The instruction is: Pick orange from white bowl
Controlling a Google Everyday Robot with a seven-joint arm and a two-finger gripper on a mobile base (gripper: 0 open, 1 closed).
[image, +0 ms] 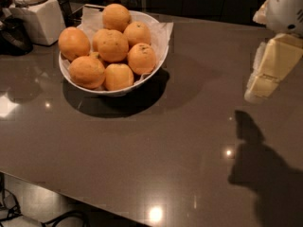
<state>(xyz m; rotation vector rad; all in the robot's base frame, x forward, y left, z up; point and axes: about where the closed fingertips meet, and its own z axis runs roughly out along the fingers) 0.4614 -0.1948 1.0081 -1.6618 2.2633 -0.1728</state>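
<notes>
The white bowl (156, 66), lined with crinkled white paper, stands at the back left of the dark glossy table. It holds several round oranges piled together; one orange (141, 58) with dark specks lies at the bowl's right side, another (116, 16) sits on top at the back. My gripper (259, 90), cream-coloured, hangs above the table at the right edge of the view. It is well to the right of the bowl and touches nothing. Its shadow falls on the table below it.
A white boxy appliance (37, 16) stands at the back left beside the bowl, with a dark object (13, 34) to its left. The table's front edge (94, 200) runs across the bottom left, with floor and cables below it.
</notes>
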